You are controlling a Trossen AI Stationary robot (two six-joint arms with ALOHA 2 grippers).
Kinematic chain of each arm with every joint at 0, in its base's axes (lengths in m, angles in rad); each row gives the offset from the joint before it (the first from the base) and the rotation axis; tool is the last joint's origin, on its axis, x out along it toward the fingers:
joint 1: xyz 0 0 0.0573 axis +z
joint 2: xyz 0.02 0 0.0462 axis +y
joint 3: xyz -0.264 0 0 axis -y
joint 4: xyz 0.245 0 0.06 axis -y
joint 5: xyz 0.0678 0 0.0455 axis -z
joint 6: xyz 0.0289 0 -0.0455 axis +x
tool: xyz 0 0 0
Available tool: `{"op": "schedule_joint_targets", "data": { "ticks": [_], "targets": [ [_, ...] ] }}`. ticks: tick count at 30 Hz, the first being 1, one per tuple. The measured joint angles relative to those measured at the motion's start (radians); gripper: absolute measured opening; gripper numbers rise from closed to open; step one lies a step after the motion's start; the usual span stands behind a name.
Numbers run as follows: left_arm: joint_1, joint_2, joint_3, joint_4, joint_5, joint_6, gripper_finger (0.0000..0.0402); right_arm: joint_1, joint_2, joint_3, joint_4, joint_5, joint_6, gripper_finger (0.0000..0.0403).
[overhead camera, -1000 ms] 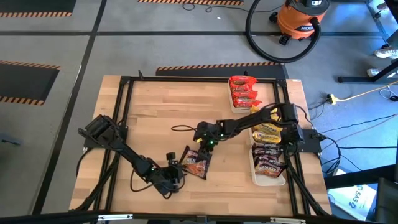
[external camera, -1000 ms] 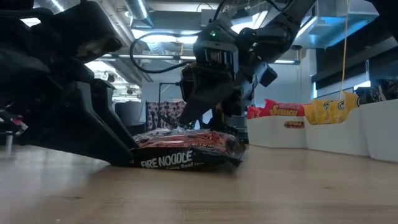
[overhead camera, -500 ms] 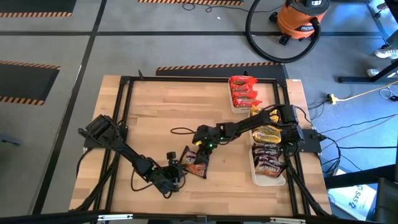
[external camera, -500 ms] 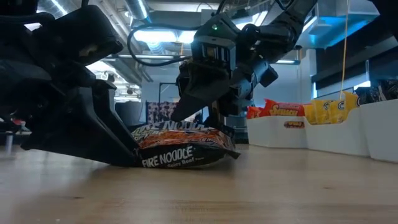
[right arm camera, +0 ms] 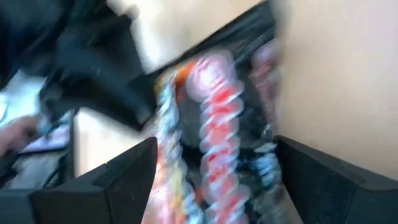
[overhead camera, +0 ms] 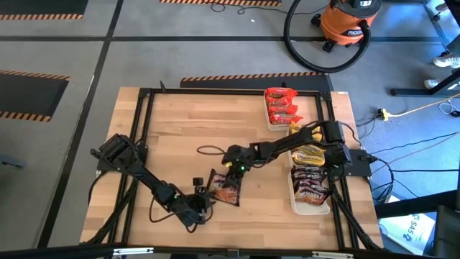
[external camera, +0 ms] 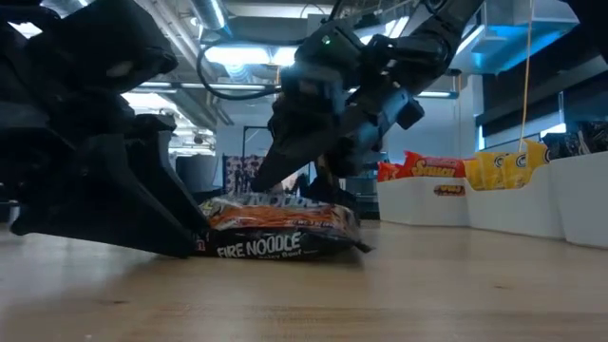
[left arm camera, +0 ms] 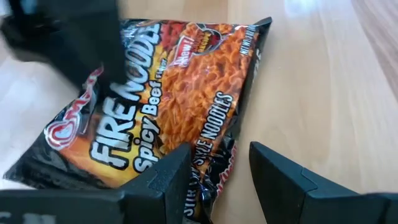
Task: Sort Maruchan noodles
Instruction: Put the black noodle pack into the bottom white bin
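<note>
One dark Maruchan "Fire Noodle" packet (overhead camera: 224, 187) lies flat on the wooden table near its middle; the low view shows it too (external camera: 275, 233). My left gripper (left arm camera: 217, 180) is open and low at the packet's near-left end, with the crimped end (left arm camera: 208, 186) between its fingers. My right gripper (right arm camera: 217, 180) is open and reaches in from the right (overhead camera: 228, 171), slanting down over the packet's far end. Its fingers stand on either side of the packet (right arm camera: 211, 124). My left gripper has the packet's crimped end (left arm camera: 208, 186) between its open fingers, level with the table; I cannot tell whether a finger touches it. My right gripper straddles the packet's far end (external camera: 285, 198) from above; the view is blurred, and I cannot tell whether it touches.
Three white trays stand along the table's right side, holding red packets (overhead camera: 282, 108), yellow packets (overhead camera: 307, 151) and dark packets (overhead camera: 310, 188). A black frame (overhead camera: 144, 108) rims the table. Bare wood lies to the far left of the packet.
My right gripper has moved a little, staying at about the same height. The packet's far side has tipped up, so more of its printed face shows in the low view, while its near end has stayed on the table.
</note>
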Motion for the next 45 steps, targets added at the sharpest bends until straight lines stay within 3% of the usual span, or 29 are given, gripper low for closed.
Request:
{"op": "schedule_joint_targets", "data": {
  "ticks": [3, 7, 13, 32, 36, 45],
  "targets": [
    [0.001, 0.0, 0.0, -0.001, -0.001, 0.0, 0.0158, -0.024, -0.001, 0.022, -0.056, 0.039, -0.027, 0.0319],
    [0.003, -0.001, 0.0, -0.004, -0.004, 0.0, 0.0158, -0.03, -0.001, 0.035, -0.095, -0.065, -0.045, 0.0319],
    [0.006, -0.002, 0.001, -0.01, -0.006, 0.0, 0.0158, -0.023, 0.033, 0.042, -0.125, -0.119, -0.022, 0.0319],
    [0.003, -0.003, 0.002, -0.006, -0.033, 0.026, 0.0158, 0.02, 0.061, 0.049, -0.049, -0.203, 0.021, 0.0317],
    [0.003, -0.003, 0.002, 0.004, -0.034, 0.032, 0.0158, 0.026, 0.064, 0.066, -0.055, -0.17, 0.002, 0.0282],
    [-0.013, -0.004, 0.002, 0.004, -0.032, 0.044, 0.0158, 0.027, 0.068, 0.089, -0.061, -0.159, -0.028, 0.0128]
  ]
}}
